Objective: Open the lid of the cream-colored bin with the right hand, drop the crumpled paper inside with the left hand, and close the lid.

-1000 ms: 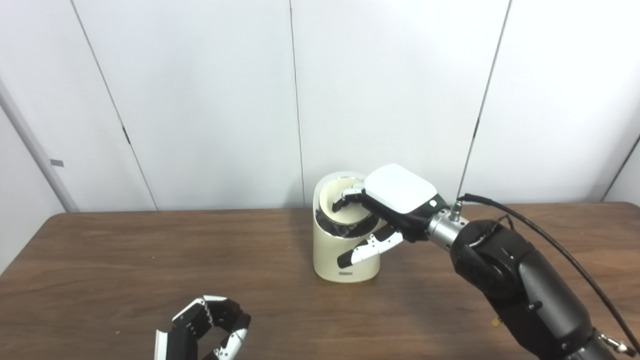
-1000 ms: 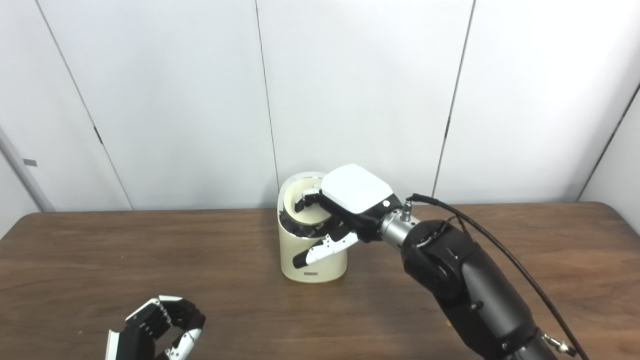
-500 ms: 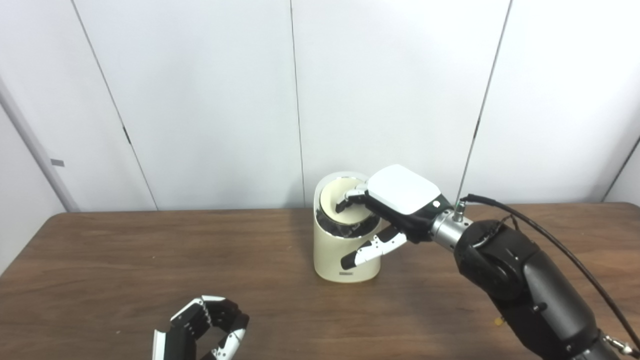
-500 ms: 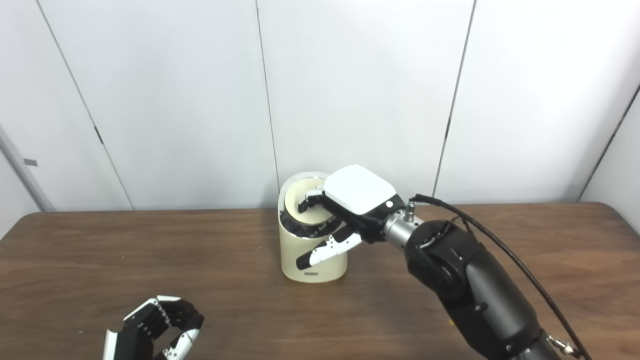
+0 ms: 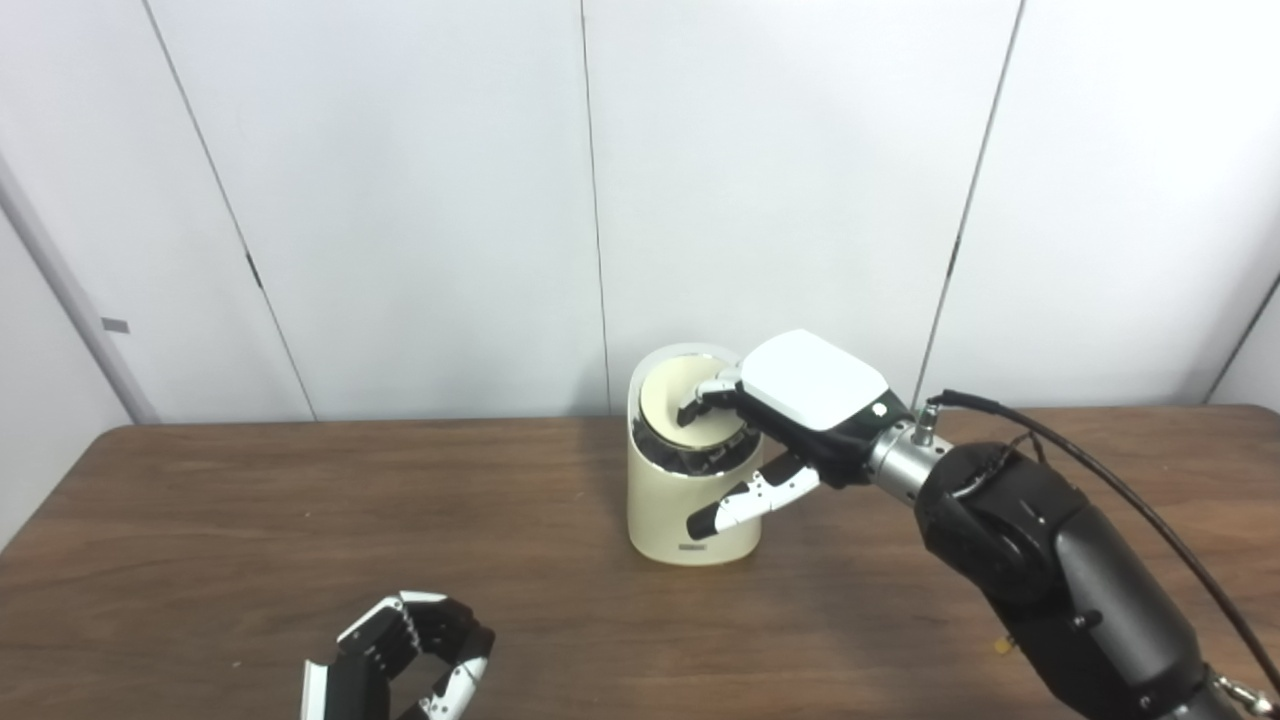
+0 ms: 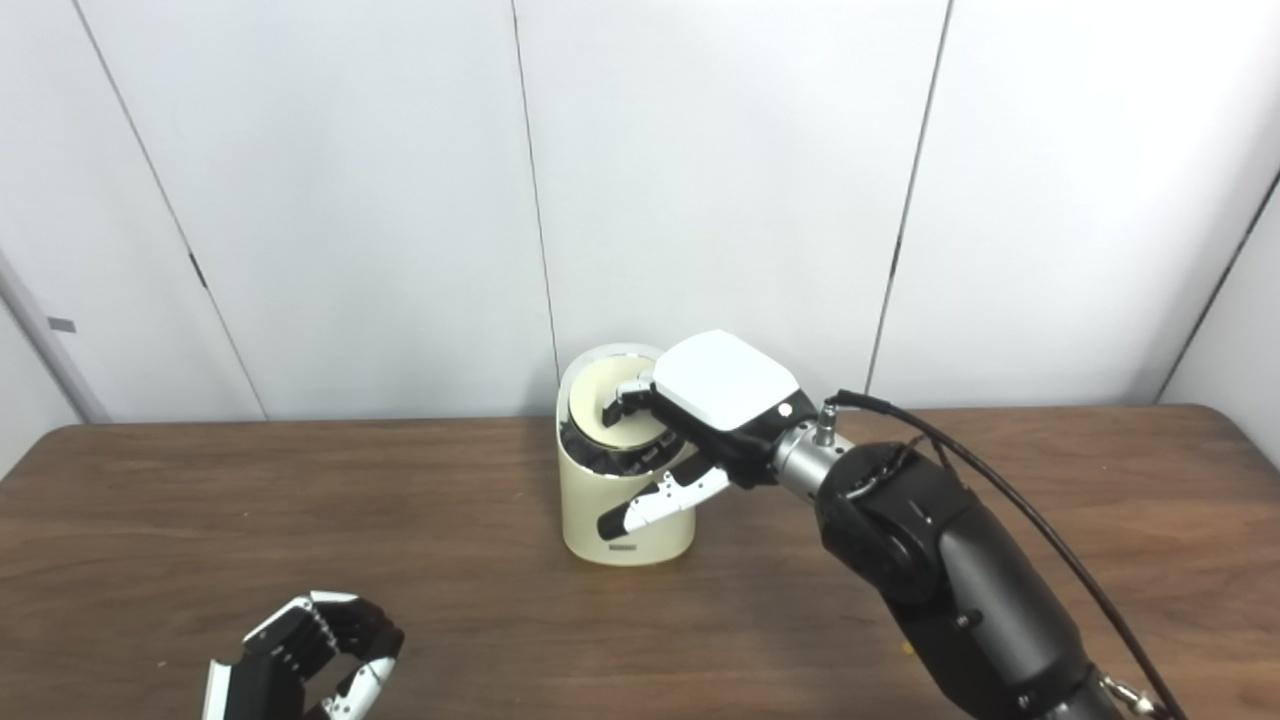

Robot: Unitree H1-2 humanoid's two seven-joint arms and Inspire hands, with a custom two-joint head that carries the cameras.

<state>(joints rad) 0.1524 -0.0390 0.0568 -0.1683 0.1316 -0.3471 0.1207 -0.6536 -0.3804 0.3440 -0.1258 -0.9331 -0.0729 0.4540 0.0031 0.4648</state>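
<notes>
Left hand (image 5: 400, 655) low at the near table edge, well apart from the bin and to its left. Fingers curled inward, white and black segments with black tips; no paper visible inside them, so cannot tell whether it holds anything or is just curled. Crumpled paper not visible anywhere in either view. Probably parked there out of the right arm's way.

Table (image 5: 200, 520): dark brown wood grain, matte, rounded corners.

Cream-colored bin (image 5: 665, 510) up and right of the left hand, directly under the right hand's fingers. Upright, smooth, glossy cylinder with rounded edges, small dark label low on the front. Shiny chrome ring around the top; lid (image 5: 670, 400) is a cream disc set in that ring, tilted toward the camera, dark gap showing along its near edge. Judged partway between open and closed.

Right hand (image 5: 775, 425) comes from the right: glossy white back plate, black palm. Fingers (image 5: 700, 400) hooked down onto the lid; thumb (image 5: 745, 500) extended along the bin's front wall, close to it or touching. Not a full clasp, more a press on the lid, likely to pivot it.

Black cable (image 5: 1100, 480) loops off the metal wrist.
</notes>
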